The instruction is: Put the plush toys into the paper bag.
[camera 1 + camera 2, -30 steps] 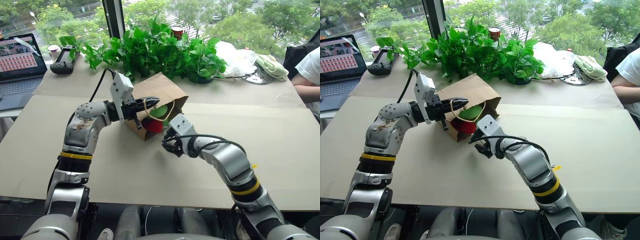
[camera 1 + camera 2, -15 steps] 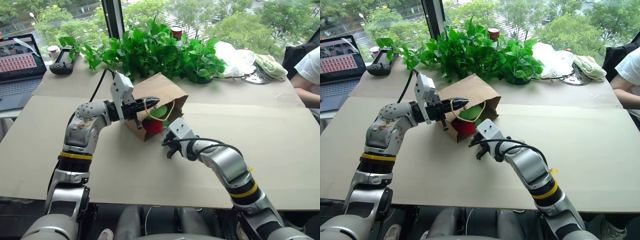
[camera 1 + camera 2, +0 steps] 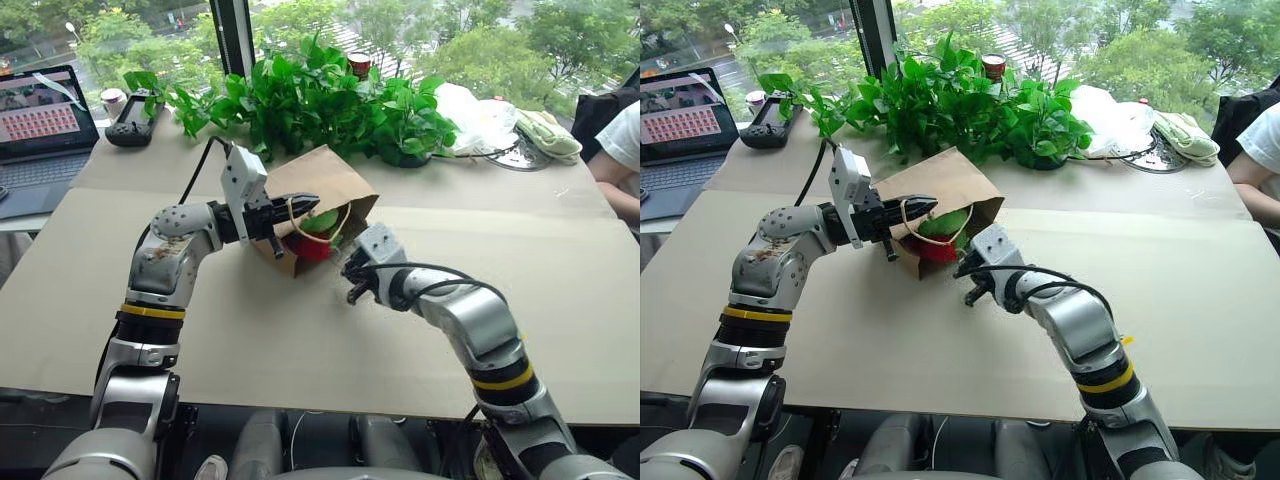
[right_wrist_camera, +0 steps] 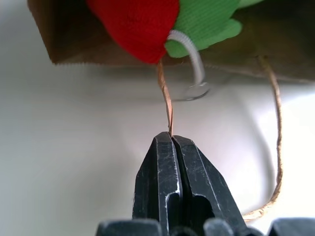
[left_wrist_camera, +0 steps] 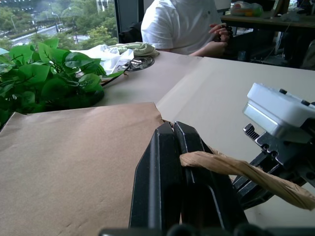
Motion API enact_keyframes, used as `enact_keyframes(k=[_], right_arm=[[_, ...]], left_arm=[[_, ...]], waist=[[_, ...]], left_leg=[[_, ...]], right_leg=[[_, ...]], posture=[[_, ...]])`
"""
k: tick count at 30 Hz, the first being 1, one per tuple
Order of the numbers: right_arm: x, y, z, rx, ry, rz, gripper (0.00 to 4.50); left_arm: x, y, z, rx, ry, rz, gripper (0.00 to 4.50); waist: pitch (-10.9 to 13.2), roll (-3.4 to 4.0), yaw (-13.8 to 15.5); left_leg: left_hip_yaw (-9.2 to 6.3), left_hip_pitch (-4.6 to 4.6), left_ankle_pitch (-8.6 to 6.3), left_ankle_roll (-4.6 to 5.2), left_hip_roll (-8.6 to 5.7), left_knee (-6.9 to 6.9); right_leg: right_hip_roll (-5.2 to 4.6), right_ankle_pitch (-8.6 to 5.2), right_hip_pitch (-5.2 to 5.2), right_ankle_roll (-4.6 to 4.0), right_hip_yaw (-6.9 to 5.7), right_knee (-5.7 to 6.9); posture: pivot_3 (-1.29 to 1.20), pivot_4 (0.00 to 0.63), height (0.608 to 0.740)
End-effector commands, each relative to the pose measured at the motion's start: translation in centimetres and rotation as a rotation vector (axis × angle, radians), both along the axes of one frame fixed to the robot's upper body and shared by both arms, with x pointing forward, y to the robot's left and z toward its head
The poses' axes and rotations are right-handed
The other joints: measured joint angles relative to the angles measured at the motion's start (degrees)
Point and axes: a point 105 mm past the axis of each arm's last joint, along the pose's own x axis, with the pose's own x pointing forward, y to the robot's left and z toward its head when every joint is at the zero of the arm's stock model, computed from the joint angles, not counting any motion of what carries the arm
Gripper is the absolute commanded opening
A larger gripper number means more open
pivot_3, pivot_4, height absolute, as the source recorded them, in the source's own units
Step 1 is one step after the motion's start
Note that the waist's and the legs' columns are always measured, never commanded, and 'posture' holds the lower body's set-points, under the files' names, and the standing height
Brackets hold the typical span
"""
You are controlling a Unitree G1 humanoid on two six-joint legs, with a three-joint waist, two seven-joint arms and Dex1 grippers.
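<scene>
The paper bag point(image 3: 322, 187) lies on its side on the surface point(image 3: 560, 300), mouth toward the robot. The red plush toy point(image 4: 135, 24) and the green plush toy point(image 4: 206, 22) sit in the mouth. The left tool point(image 5: 183, 147) is pinched tight on one cord handle point(image 5: 236, 169). The right tool point(image 4: 171, 140) is pinched tight on the other cord handle point(image 4: 165, 96).

The brown paper bag point(image 3: 318, 190) lies tipped on its side on the worktop, mouth facing the near edge. Inside the opening sit the red chili toy point(image 3: 312, 248) and the green toy point(image 3: 322, 222), touching, with tan cord handles point(image 4: 166, 101) looping out.
</scene>
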Motion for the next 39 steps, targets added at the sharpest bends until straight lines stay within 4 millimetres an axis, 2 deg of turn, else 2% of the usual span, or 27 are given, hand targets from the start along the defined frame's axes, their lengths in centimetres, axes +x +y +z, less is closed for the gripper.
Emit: enact_keyframes(k=[1,4,9,18,21,23,25,29,33,39], right_arm=[[-0.6,-0.8,3.3,0.048,-0.088,0.017,0.01],[-0.9,-0.9,4.7,0.072,-0.119,0.037,0.01],[-1.6,-0.9,7.4,0.082,-0.208,0.082,0.01],[-2.1,-2.5,14.4,0.088,-0.463,0.069,0.01],[-2.3,-2.9,15.5,0.078,-0.5,0.063,0.01],[-2.4,-3.0,15.4,0.053,-0.495,0.07,0.01],[-2.4,-2.7,13.5,-0.004,-0.43,0.089,0.01],[-2.5,-2.4,10.2,-0.051,-0.306,0.111,0.01],[-2.5,-2.6,8.1,-0.094,-0.234,0.105,0.01],[-2.4,-2.8,8.0,-0.091,-0.225,0.093,0.01]], left_arm=[[-0.1,-0.4,1.7,-0.021,-0.061,-0.019,0.0],[0.0,-0.5,2.0,-0.044,-0.055,-0.018,0.0],[0.8,-0.5,3.6,-0.184,-0.01,0.02,0.0],[2.3,1.2,5.5,-0.492,0.111,0.121,0.0],[2.3,1.3,5.7,-0.554,0.139,0.129,0.0],[2.0,1.0,4.8,-0.536,0.15,0.126,0.0],[1.7,0.5,2.5,-0.46,0.173,0.125,0.0],[1.5,0.5,0.0,-0.384,0.198,0.144,0.0],[1.5,0.3,-0.6,-0.35,0.188,0.141,0.0],[2.1,0.2,-0.1,-0.352,0.176,0.149,0.0]], waist=[[0.0,0.0,-0.1],[0.0,0.0,-0.3],[0.0,0.0,-0.3],[0.0,-0.01,-0.3],[0.0,-0.01,-0.3],[0.0,-0.01,-0.2],[0.0,0.0,-0.2],[0.0,-0.01,-0.3],[0.0,-0.01,-0.2],[0.0,-0.01,-0.2]], left_leg=[[0.01,0.0,0.0,0.0,0.0,-0.01],[0.01,0.0,0.0,0.0,0.01,-0.02],[-0.06,0.0,0.0,0.0,0.01,-0.01],[-0.2,0.0,0.0,0.01,0.0,-0.01],[-0.19,0.0,0.0,0.0,0.0,-0.02],[-0.19,0.0,0.0,0.0,0.0,-0.02],[-0.17,0.0,0.0,0.0,-0.01,-0.02],[-0.14,0.04,-0.01,0.02,-0.01,-0.05],[-0.14,0.03,0.01,0.0,-0.01,-0.02],[-0.16,0.06,0.01,0.0,-0.01,-0.02]], right_leg=[[0.01,0.0,0.0,0.0,-0.01,0.0],[0.03,0.0,-0.02,0.0,0.0,0.0],[0.02,0.0,-0.01,0.0,0.01,0.01],[0.01,0.0,-0.02,0.0,0.03,0.0],[0.0,0.0,-0.01,0.0,0.03,-0.01],[-0.01,0.0,0.0,0.0,0.02,-0.02],[-0.02,0.0,0.01,0.0,0.03,-0.03],[-0.02,0.0,0.03,0.0,0.04,-0.04],[-0.02,0.0,-0.01,0.0,0.07,0.0],[-0.01,0.0,0.03,0.0,0.08,-0.02]], posture=[[0.0,0.15,0.74],[0.0,0.15,0.74],[0.0,0.15,0.74],[0.0,0.15,0.74],[0.0,0.15,0.74],[0.0,0.15,0.74],[0.0,0.15,0.74],[0.0,0.15,0.74],[0.0,0.15,0.74],[0.0,0.15,0.74]])
